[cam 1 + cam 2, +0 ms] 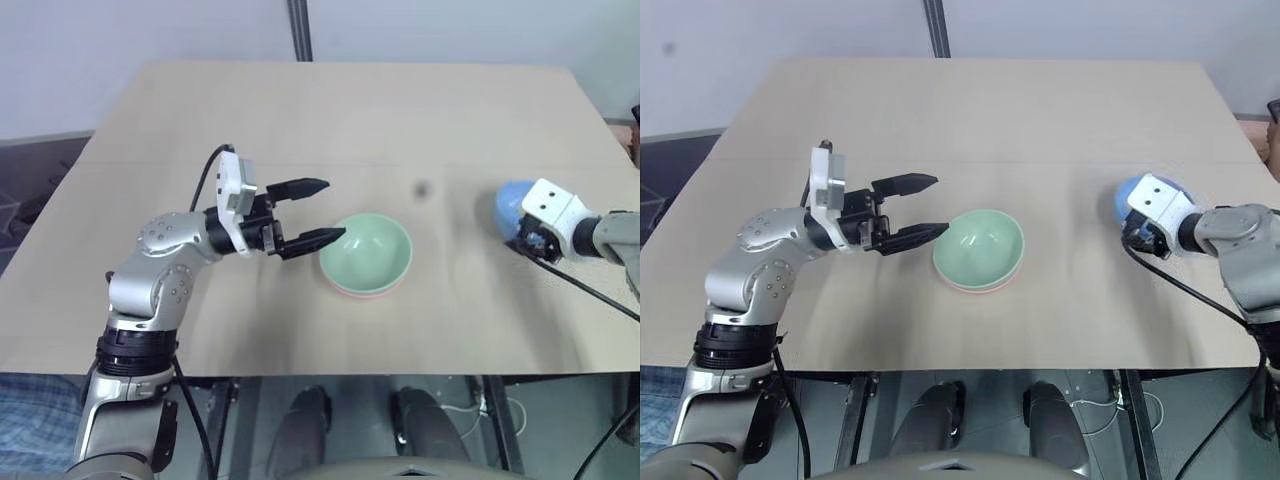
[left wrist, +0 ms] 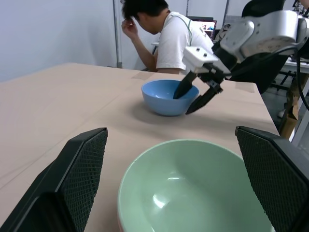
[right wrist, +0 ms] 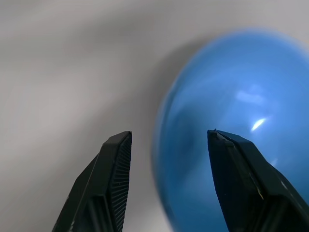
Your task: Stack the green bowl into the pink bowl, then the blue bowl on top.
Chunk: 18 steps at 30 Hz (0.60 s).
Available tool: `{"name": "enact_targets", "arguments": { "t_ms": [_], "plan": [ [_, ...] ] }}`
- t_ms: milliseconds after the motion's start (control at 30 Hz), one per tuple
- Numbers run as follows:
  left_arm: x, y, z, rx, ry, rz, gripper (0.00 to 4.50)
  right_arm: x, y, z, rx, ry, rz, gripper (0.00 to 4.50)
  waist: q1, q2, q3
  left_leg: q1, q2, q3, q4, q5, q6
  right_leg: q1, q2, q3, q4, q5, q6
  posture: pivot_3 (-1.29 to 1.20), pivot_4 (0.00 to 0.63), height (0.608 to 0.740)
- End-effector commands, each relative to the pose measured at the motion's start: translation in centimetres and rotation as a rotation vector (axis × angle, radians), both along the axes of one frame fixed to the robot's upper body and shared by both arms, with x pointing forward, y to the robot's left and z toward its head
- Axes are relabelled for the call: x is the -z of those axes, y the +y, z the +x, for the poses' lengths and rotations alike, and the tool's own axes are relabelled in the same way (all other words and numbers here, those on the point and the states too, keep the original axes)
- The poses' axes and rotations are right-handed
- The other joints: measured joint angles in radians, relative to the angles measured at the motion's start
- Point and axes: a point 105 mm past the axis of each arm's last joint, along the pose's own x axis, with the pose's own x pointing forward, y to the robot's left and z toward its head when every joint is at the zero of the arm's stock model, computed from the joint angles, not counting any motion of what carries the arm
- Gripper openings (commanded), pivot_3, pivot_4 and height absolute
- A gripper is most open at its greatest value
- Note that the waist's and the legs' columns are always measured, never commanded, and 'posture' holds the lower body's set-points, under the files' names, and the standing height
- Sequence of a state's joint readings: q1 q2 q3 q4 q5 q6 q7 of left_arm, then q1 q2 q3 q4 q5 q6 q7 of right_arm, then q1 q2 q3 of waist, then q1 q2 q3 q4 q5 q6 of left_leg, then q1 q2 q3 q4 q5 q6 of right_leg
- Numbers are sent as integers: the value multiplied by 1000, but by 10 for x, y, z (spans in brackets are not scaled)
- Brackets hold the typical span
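— Where did the bowls stand on the bench point(image 1: 300, 120)?

— The green bowl point(image 1: 367, 253) sat nested in the pink bowl point(image 1: 362, 292), of which only a thin rim showed beneath it, near the middle of the bench. The blue bowl point(image 2: 169, 95) stood upright by itself, well apart toward the robot's right.

— And the left gripper point(image 1: 320, 212)?

— It hung just beside the green bowl on the robot's left, pointing across at it, fingers point(image 2: 72, 183) spread wide and empty, touching nothing.

— The right gripper point(image 2: 192, 95)?

— At the blue bowl, fingers point(image 3: 106, 183) parted and straddling its rim, one inside and one outside. They had not closed on the wall; I couldn't tell whether either touched it.

— Anyone else?

— A person point(image 2: 164, 34) in a white shirt sat beyond the bench.
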<state>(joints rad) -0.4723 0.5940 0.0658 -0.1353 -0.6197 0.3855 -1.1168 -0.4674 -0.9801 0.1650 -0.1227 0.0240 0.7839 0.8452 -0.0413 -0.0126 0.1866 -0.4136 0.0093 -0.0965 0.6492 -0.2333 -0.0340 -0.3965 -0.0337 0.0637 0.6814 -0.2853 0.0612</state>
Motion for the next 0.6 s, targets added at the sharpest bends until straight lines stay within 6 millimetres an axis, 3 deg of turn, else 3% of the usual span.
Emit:
{"name": "enact_targets", "arguments": {
  "t_ms": [33,133,367,600],
  "plan": [
    [-8,-3,-2,15,-51,6,4500,1,-4,3,2,-13,-38,1382,0,0,0,0,0,0,0,0,0,0,0,0,0,0,0,0,150,740],
    [-7,-2,-3,12,-52,8,4500,1,-2,4,-4,-10,-32,35,1,0,0,0,0,0,0,0,0,0,0,0,0,0,0,0,150,740],
    [-5,4,-4,-18,-47,14,4500,-8,11,6,-90,-33,-29,35,1,0,0,0,0,-1,1,0,0,0,0,-1,0,0,0,0,150,740],
    [3,23,-2,-101,-48,58,4500,-69,89,-1,-438,-253,149,35,-5,1,1,0,1,-1,0,0,0,0,1,0,2,0,0,0,150,740]
  ]
}}
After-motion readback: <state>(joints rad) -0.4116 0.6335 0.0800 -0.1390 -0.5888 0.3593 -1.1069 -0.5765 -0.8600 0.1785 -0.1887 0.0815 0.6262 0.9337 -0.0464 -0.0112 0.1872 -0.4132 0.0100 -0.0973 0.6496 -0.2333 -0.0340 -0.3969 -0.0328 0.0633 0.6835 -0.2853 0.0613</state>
